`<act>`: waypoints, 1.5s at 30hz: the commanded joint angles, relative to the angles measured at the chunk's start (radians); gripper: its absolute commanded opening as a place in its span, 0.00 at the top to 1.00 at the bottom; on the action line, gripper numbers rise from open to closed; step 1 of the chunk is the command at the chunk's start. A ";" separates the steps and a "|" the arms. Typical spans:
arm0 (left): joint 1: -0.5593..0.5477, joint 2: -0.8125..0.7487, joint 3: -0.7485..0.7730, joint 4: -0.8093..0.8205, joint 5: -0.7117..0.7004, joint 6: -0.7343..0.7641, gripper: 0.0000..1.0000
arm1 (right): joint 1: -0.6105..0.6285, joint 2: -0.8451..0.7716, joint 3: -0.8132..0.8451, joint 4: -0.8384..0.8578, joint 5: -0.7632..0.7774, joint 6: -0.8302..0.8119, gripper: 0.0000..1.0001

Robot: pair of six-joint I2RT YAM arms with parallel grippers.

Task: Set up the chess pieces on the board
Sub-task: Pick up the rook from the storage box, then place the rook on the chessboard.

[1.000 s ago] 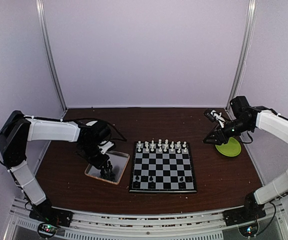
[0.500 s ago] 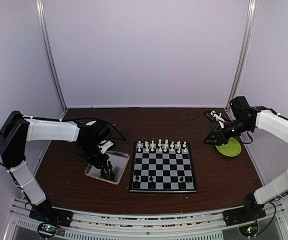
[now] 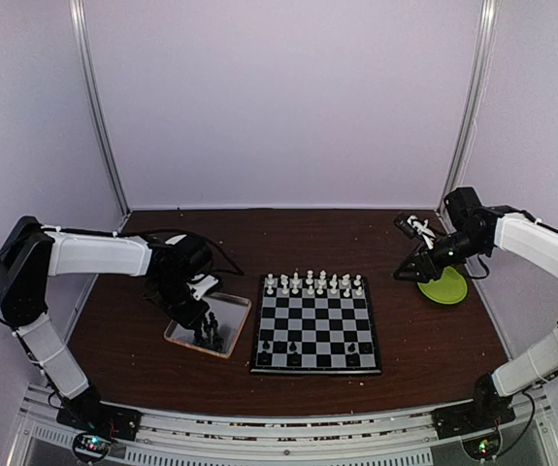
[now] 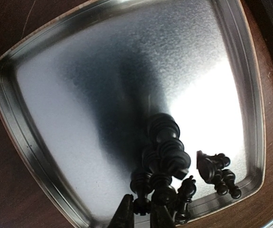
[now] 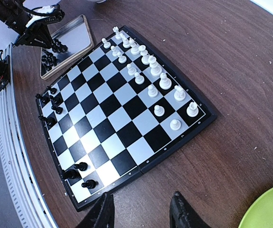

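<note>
Jaws of the left gripper (image 4: 142,212) narrowed around a black piece (image 4: 141,204) in the tray (image 4: 55,95), grip unconfirmed; pickup looked close. Right gripper (image 5: 142,199) waited part-open, empty.

Left gripper (image 3: 202,328): now slightly nearer the far-left part of the silver tray (image 3: 238,309) than one second ago. Its fingers (image 4: 126,214) stand closer together than before, either side of a black chess piece (image 4: 140,205); contact cannot be confirmed. Left arm (image 3: 15,267): raised elbow sits marginally further left. Right arm (image 3: 541,243): lower link leans slightly further inward.
</note>
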 commanded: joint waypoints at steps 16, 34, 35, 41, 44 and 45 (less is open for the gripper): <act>0.014 -0.138 0.143 -0.101 -0.063 0.027 0.95 | 0.017 0.011 0.033 -0.016 -0.009 -0.010 0.60; -0.278 0.141 0.590 -0.023 0.127 0.107 0.96 | 0.019 -0.018 0.041 -0.034 0.027 -0.034 0.60; -0.292 0.159 0.604 -0.018 0.140 0.115 0.95 | 0.019 -0.016 0.045 -0.036 0.033 -0.035 0.60; -0.360 0.243 0.661 0.001 0.201 0.139 0.95 | 0.019 -0.022 0.048 -0.042 0.050 -0.038 0.60; -0.385 0.269 0.668 0.037 0.229 0.137 0.95 | 0.019 -0.021 0.049 -0.038 0.056 -0.035 0.60; -0.390 0.288 0.676 0.037 0.228 0.136 0.95 | 0.019 -0.018 0.049 -0.039 0.058 -0.034 0.60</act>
